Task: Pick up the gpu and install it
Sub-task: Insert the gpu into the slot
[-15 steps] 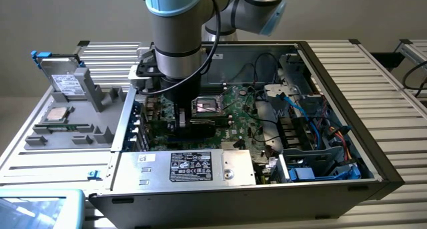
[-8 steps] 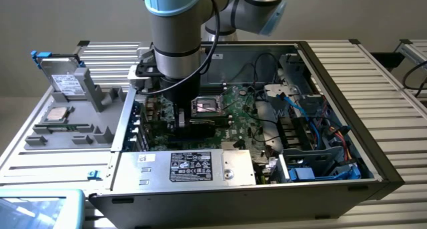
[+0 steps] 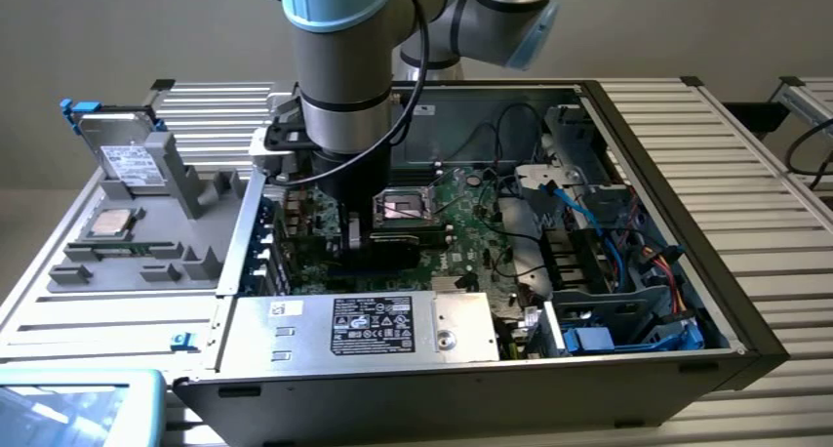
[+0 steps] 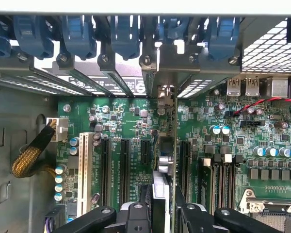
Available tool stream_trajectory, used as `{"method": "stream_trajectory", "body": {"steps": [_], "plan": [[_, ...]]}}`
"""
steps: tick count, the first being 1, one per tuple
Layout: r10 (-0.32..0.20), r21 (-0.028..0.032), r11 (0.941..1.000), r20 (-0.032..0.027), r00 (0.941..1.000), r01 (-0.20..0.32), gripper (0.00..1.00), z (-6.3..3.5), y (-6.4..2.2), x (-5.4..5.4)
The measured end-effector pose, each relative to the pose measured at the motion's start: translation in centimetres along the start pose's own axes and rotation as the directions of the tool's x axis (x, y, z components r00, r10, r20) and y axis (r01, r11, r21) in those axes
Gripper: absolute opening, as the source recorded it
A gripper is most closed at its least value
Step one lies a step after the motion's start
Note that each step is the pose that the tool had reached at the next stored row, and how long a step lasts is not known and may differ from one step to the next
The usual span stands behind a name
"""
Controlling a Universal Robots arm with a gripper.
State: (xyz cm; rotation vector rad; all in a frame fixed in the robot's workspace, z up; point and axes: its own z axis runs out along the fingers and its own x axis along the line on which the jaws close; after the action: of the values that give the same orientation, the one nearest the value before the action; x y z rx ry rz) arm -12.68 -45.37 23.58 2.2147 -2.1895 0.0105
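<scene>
Green gpu (image 4: 166, 160) edge-on, clamped between closed gripper (image 4: 162, 213) fingers, above motherboard (image 4: 262, 136) slots

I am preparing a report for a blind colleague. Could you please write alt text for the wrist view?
The gripper holds a graphics card edge-on, upright above the green motherboard inside an open computer case, in line with the black expansion slots. Blue clips line the case's rear wall beyond it.
</scene>
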Motion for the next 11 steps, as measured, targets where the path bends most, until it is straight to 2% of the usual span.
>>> {"method": "stream_trajectory", "body": {"steps": [11], "plan": [[-0.001, 0.0003, 1.0, 0.0003, 1.0, 0.001, 0.28, 0.04, 0.01, 0.11]]}}
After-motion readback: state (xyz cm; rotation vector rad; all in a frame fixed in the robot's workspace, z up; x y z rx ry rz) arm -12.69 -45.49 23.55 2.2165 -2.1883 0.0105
